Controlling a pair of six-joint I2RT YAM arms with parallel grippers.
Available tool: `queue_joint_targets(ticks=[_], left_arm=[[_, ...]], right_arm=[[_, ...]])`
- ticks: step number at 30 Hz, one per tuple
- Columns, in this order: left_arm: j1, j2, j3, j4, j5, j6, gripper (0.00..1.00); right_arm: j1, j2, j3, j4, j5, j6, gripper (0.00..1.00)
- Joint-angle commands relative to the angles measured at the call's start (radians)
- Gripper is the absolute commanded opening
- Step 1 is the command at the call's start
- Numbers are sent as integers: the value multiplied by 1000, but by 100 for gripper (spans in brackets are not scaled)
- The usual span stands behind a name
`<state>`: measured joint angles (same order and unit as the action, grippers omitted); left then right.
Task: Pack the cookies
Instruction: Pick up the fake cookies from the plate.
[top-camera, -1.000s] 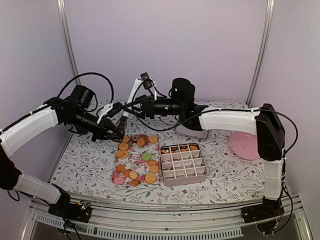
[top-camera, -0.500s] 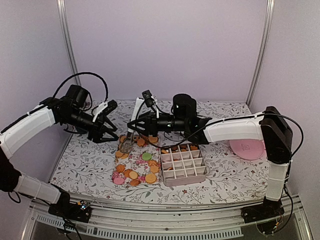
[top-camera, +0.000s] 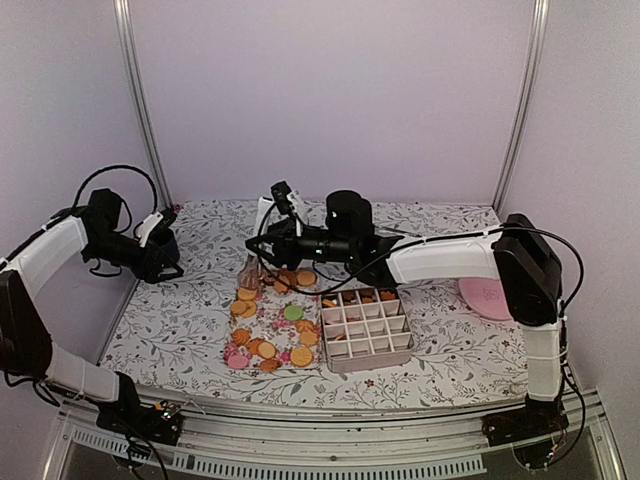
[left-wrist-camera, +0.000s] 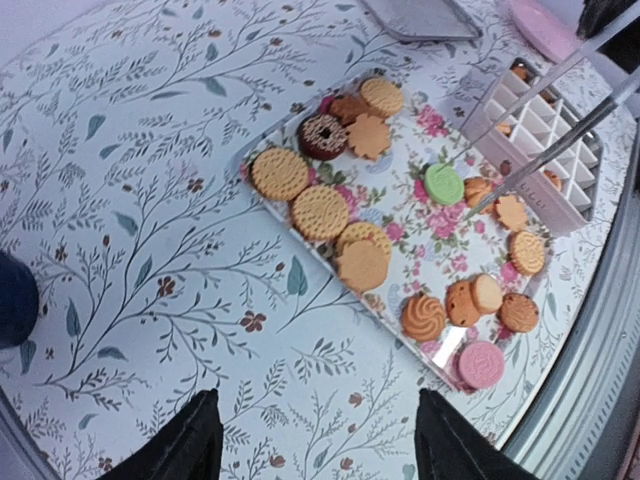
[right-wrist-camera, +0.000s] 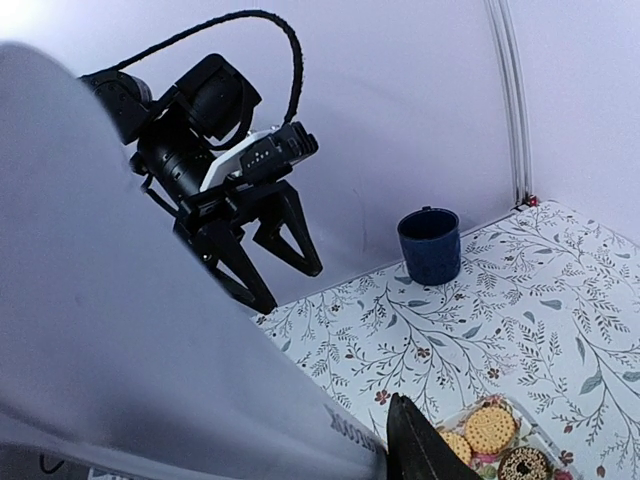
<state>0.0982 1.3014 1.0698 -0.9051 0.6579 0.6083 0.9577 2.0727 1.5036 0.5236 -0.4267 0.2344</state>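
We see the cookies (left-wrist-camera: 362, 262) mostly spread over the flowered tray (left-wrist-camera: 400, 215), orange-tan with a green and a pink one among them. A few more sit in the far row of the divided box (top-camera: 370, 362), just right of the tray. The right pincer (top-camera: 266, 246) is part open around clear tongs (top-camera: 251, 280), which slant down over the tray's far end (we cannot tell whether the tips touch anything). The left pincer (left-wrist-camera: 318, 445) hangs released and empty, well left of the tray, above the table (top-camera: 180, 330). A pink plate (top-camera: 487, 297) lies far right of the tray.
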Motion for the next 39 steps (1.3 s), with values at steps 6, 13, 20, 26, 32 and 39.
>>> queue_joint_targets(ticks=[6,13,20,26,32,39], left_arm=[[113,-13,-72,-23,-62,45,66],[121,-40,-117,-7,-67,45,66],[122,-45,-119,9,-59,39,66],[121,-39,-113,23,-48,30,66],[122,-38,-118,33,-45,22,66],[121,-37,-119,42,-39,11,66]], right_arm=[[19,187,202,26,32,-80,44],[35,266,282,26,35,-101,45],[41,344,306,26,24,-100,47],[42,356,296,9,18,-107,47],[48,330,258,12,-1,-104,48],[62,241,179,60,-1,-95,48]])
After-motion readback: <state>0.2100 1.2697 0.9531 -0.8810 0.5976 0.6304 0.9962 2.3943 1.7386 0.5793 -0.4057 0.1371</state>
